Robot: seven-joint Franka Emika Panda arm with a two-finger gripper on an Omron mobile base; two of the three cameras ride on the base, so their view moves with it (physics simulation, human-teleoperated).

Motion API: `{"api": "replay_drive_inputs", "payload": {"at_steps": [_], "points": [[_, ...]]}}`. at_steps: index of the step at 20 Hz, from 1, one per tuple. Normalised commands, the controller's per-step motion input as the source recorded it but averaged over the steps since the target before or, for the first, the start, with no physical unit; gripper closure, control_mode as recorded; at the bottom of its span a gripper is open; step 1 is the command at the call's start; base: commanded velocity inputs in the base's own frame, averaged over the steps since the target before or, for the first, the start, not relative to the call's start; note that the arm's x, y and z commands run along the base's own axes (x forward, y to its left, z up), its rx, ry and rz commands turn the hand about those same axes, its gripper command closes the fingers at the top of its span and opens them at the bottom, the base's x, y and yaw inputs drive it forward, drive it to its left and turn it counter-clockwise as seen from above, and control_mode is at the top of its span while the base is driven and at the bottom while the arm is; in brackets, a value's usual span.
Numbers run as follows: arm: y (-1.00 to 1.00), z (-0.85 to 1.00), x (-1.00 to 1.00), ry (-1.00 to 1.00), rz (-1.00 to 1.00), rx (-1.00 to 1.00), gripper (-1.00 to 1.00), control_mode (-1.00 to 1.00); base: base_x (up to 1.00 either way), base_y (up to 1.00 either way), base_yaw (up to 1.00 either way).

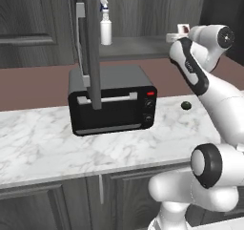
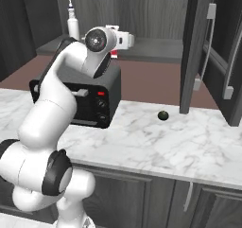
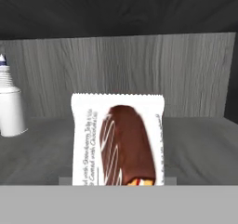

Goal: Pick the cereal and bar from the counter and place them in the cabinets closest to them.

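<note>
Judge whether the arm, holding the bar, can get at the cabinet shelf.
Probably yes. The gripper, shut on the bar, is at the open cabinets; bare shelf lies behind it, with the spray bottle off to one side.

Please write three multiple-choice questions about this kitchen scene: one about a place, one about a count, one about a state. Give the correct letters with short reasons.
1. Where is the white spray bottle?
A. on the white marble counter
B. on the grey cabinet shelf
C. on the black toaster oven

2. How many small dark round objects lie on the counter?
A. one
B. two
C. three

3. What is the state of the red-and-white wrapped bar?
A. lying on the counter
B. held upright in the gripper before the shelf
C. resting on the toaster oven

Answers: B, it stands on the shelf above the oven; A, one such object shows; B, the hand view shows it upright over the shelf.
</note>
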Motion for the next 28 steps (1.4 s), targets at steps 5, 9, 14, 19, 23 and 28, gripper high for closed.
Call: {"api": "replay_drive_inputs", "payload": {"at_steps": [5,9,14,19,23,28], "points": [[0.22,0.16,0.63,-0.02,0.00,0.00,1.00,-1.00,0.00,0.00,0.00],[0.18,0.24,0.72,0.00,0.00,0.00,1.00,-1.00,0.00,0.00,0.00],[0.14,0.08,0.58,0.00,0.00,0.00,1.00,-1.00,0.00,0.00,0.00],[0.12,0.00,0.48,-0.02,0.00,0.00,-1.00,-1.00,0.00,0.00,0.00],[0.06,0.00,0.36,-0.04,0.00,0.00,-1.00,-1.00,0.00,0.00,0.00],[0.00,0.09,0.04,-0.03,0.00,0.00,-1.00,-1.00,0.00,0.00,0.00]]}}
